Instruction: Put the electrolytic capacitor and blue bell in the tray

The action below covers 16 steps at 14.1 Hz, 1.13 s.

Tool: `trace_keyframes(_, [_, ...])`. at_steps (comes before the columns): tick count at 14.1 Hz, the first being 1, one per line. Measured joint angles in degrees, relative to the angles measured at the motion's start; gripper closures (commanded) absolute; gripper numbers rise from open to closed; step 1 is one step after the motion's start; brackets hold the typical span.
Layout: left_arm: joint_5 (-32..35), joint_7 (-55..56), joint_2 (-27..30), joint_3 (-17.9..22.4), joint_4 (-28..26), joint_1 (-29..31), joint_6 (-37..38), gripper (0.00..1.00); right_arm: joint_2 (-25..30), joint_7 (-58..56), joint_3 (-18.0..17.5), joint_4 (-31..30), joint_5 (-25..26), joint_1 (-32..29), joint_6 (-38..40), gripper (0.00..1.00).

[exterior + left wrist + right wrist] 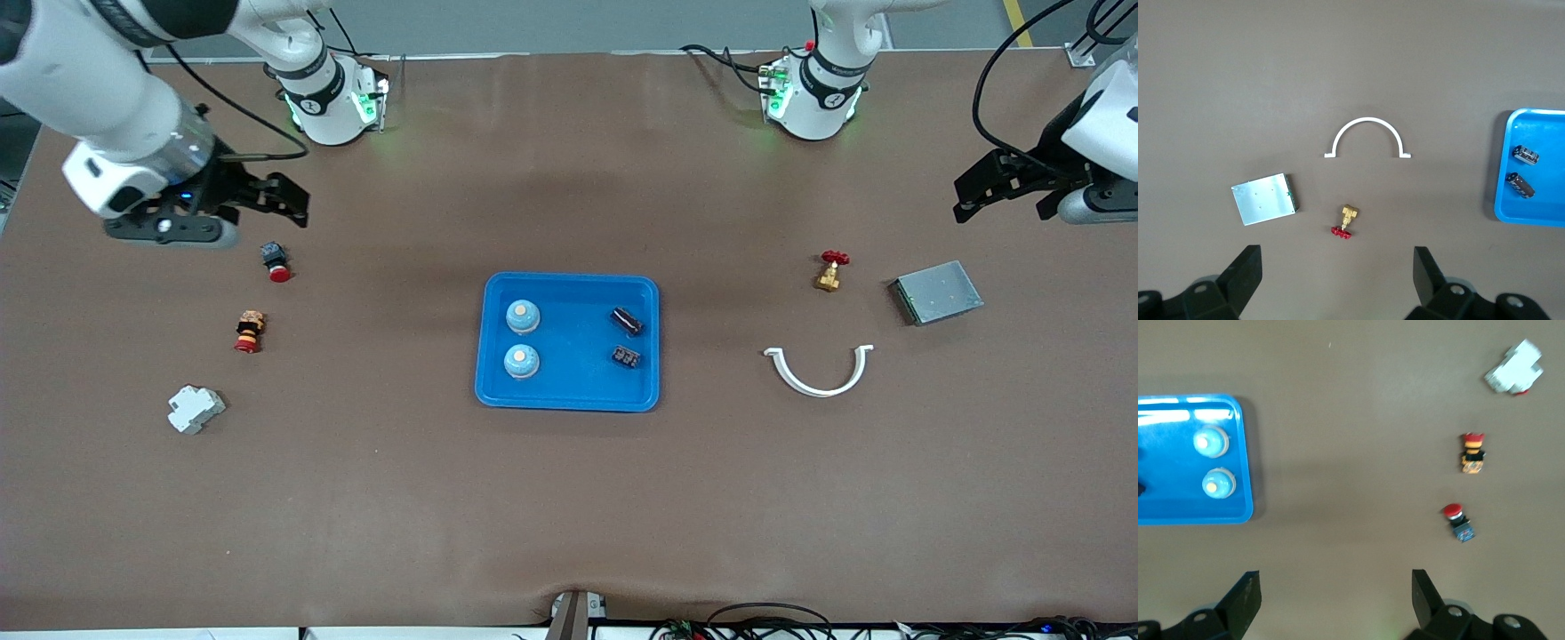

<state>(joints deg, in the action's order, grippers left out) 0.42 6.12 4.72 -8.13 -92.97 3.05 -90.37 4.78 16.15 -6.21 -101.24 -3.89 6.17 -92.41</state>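
A glossy blue plastic tray (pixel 569 396), rectangular with rounded corners and a raised rim, sits at the centre of the front view on a matte brown table (pixel 569 516). In it lie four things: two domed blue bells (pixel 523 316) (pixel 521 361), each with a pale round top, along the side toward the right arm's end, and two dark cylindrical capacitors (pixel 627 320) (pixel 626 357) along the side toward the left arm's end. The capacitors also show at the right edge of the left wrist view (pixel 1525 155) (pixel 1520 185).

Mid-left in the front view are two red-capped push buttons (pixel 276 261) (pixel 250 331) and one white blocky plastic part (pixel 195 409). Mid-right are one brass valve (pixel 830 270) with a red handwheel, one thin white half-ring clip (pixel 820 372) and one flat grey metal box (pixel 936 292).

The right gripper (pixel 298 203), upper left, hangs over bare table beside the buttons, its fingers spread wide and holding nothing. The left gripper (pixel 969 197), at the upper right edge, hangs over bare table, likewise wide open and empty.
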Motion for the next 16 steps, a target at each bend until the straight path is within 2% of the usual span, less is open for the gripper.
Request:
trace_keyframes(4, [0.0, -0.1, -1.2, 0.1, 1.2, 0.0, 0.0, 0.0, -1.1, -0.9, 0.9, 3.4, 0.0, -4.0, 0.1, 0.0])
trace_keyframes(11, [0.0, -0.1, -1.4, 0.0, 1.4, 0.0, 0.2, 0.0, -2.9, -16.1, 10.6, 6.5, 0.1, -5.4, -0.5, 0.0])
trace_keyframes(16, [0.0, -0.1, -1.4, 0.0, 1.4, 0.0, 0.3, 0.0, -4.2, -17.0, 10.9, 9.7, 0.6, -6.7, 0.4, 0.0])
